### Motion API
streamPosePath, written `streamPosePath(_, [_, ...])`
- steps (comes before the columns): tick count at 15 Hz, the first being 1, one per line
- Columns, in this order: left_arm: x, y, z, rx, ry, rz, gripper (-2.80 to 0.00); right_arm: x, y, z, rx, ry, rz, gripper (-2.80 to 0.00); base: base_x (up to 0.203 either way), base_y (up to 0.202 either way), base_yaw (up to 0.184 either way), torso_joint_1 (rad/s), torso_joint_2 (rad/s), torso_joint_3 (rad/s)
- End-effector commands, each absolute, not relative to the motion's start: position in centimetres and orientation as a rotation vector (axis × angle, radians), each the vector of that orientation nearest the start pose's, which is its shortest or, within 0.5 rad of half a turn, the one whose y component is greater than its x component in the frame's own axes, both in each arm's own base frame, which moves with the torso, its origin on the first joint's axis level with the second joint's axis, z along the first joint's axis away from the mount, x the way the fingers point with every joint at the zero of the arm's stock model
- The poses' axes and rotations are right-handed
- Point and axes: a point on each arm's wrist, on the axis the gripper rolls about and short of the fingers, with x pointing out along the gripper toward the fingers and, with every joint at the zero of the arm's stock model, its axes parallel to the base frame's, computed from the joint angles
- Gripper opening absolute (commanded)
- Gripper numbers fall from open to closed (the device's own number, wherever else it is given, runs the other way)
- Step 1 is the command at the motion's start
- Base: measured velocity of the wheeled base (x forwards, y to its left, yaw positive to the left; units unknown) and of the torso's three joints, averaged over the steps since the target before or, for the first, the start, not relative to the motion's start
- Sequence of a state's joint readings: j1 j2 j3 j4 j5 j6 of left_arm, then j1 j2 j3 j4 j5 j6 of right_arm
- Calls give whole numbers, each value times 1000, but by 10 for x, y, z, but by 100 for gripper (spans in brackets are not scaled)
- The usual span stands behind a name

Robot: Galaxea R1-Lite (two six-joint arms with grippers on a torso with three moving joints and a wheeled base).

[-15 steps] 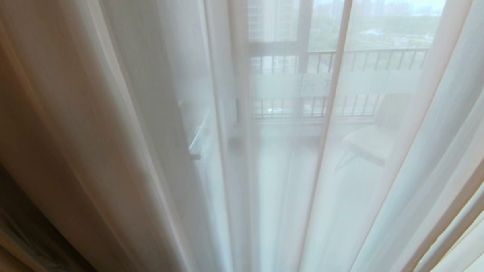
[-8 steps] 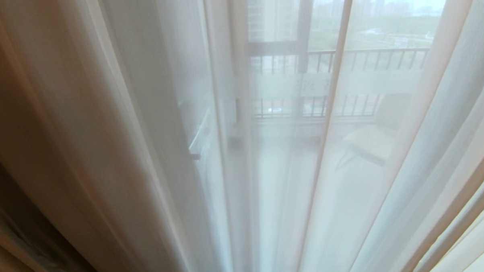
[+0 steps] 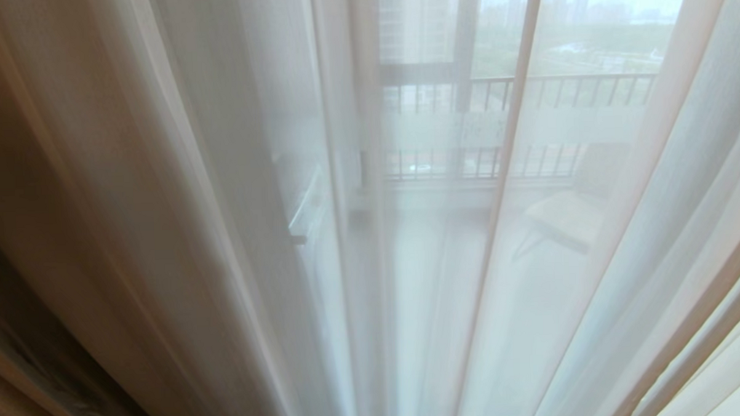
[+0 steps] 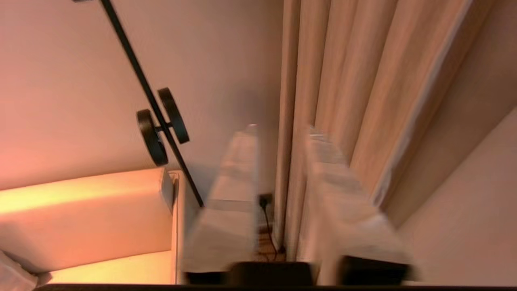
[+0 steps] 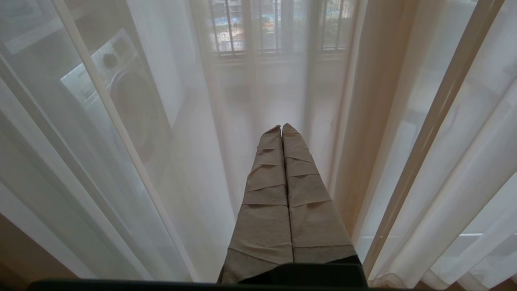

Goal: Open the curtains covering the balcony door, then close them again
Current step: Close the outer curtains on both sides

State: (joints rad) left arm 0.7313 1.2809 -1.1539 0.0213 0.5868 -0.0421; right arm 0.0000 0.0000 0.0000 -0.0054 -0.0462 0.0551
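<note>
Curtains (image 3: 161,209) drawn across the balcony door (image 3: 441,131), sheer layer in front of the glass. Left gripper (image 4: 282,133) parted, empty, thick beige folds (image 4: 343,81) just beyond its tips. Right gripper (image 5: 282,128) clenched on nothing, sheer hanging close ahead of its fingers (image 5: 266,178).

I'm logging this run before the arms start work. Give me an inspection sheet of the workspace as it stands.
Surface: nothing seen.
Job's things: sheer curtain drawn across the balcony door; thick curtain bunched beside a wall.
Clutter: nothing seen.
Grippers: left tool open, empty, pointing at the thick curtain's folds; right tool shut, empty, facing the sheer curtain.
Cables: black cord hanging from a wall socket.
Surroundings: washing machine, chair and railing behind the sheer curtain; black lamp; sofa.
</note>
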Motion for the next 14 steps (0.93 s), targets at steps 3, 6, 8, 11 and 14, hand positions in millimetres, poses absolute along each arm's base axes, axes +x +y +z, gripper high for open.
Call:
streamPosePath(3, [165,170,309,-55,172,1321,0,-23,-1,76,55,-7,-46,-280,0,0,0,0,0,0])
streamPosePath(6, [183,188,304,-50,117,1317,0,-23,-1,76,55,-7,-46,-280,0,0,0,0,0,0])
streamPosePath(8, [194,198,299,-47,95,1315,0,-23,-1,76,55,-7,-46,-280,0,0,0,0,0,0])
streamPosePath(11, [212,214,291,-47,91,1309,0,-23,-1,76,55,-7,-46,-280,0,0,0,0,0,0])
streamPosePath(14, [229,231,285,-50,92,1268,0,-23,-1,76,55,-7,-46,-280,0,0,0,0,0,0])
